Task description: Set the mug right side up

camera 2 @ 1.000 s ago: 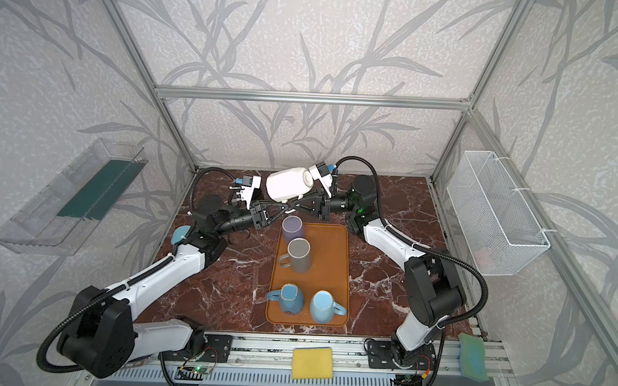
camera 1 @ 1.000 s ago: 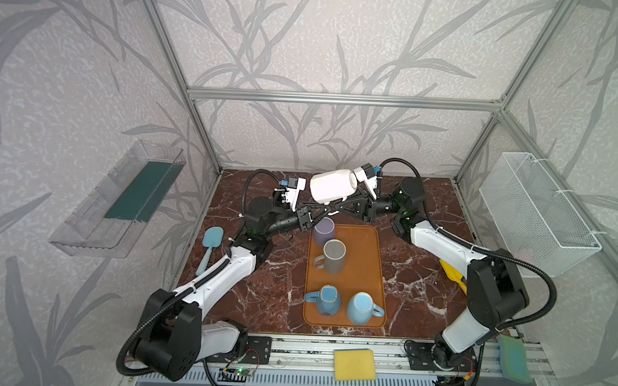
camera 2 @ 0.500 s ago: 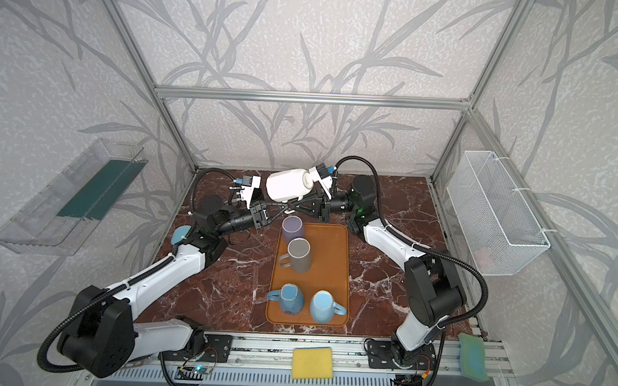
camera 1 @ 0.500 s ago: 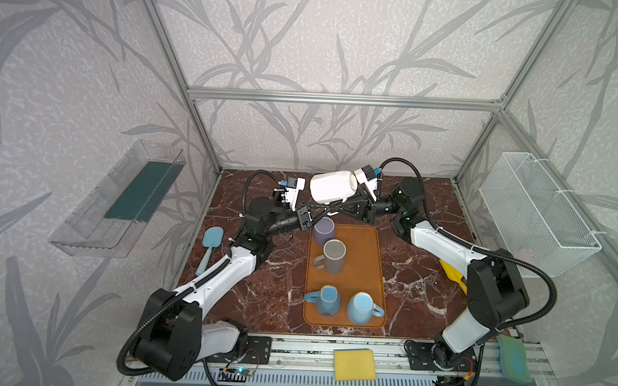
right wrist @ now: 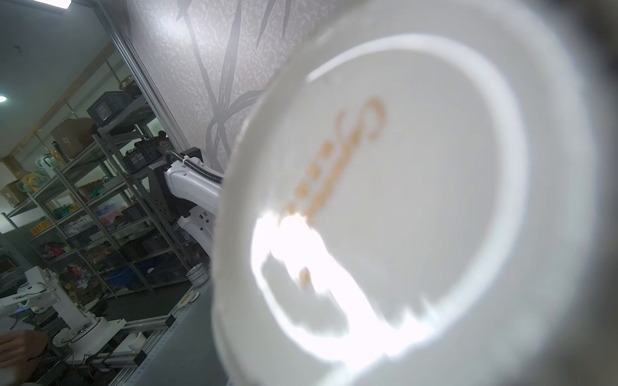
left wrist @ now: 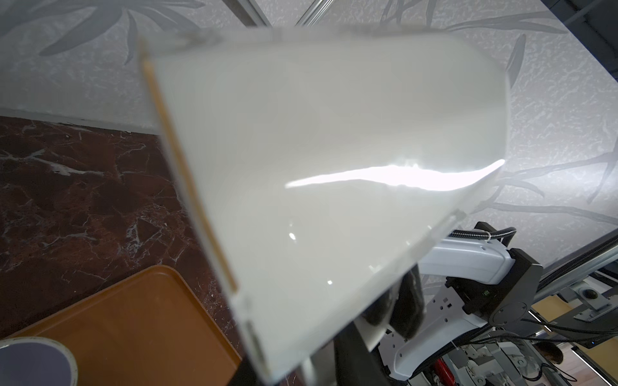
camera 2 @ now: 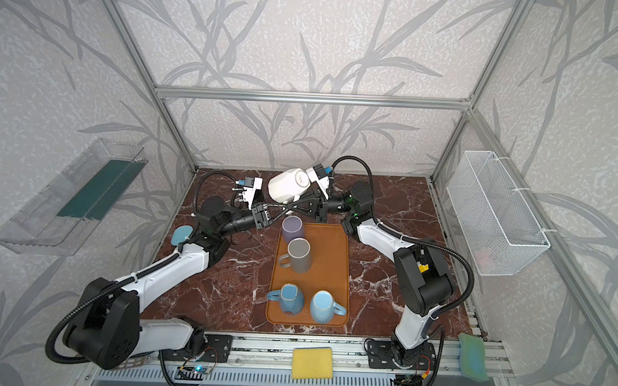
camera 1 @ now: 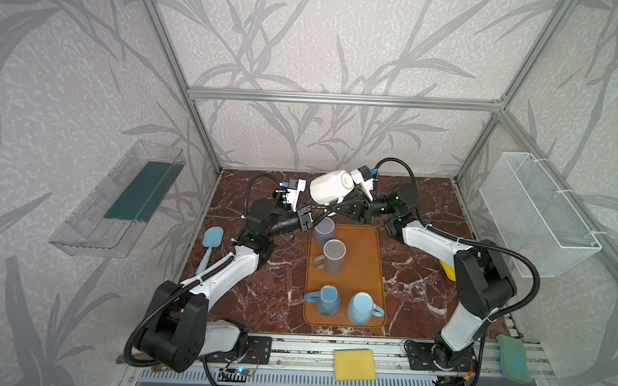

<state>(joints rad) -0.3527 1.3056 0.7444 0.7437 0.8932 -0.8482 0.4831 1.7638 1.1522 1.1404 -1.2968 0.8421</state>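
orange tray (camera 1: 367, 261) mid-table: purple mug (camera 1: 323, 231), grey mug (camera 1: 333, 256), 2 blue mugs (camera 1: 326, 301) on it. blue spatula (camera 1: 210, 245) lies left of tray. yellow sponge (camera 1: 354, 364) on front rail.

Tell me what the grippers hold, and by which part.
The right gripper holds the glossy white ceramic mug, tipped on its side in the air, apparently by its handle underneath. Whether the left gripper grips it too cannot be told.

Mid bench (camera 1: 260, 299): tray (camera 1: 372, 261). On tray, far to near: far mug (camera 1: 323, 231), middle mug (camera 1: 334, 256), then near-left mug (camera 1: 326, 300) beside near-right mug (camera 1: 361, 306). Above tray's far end: raised mug (camera 1: 331, 186). Left of tray: spatula (camera 1: 210, 245). Before bench: sponge (camera 1: 354, 364).
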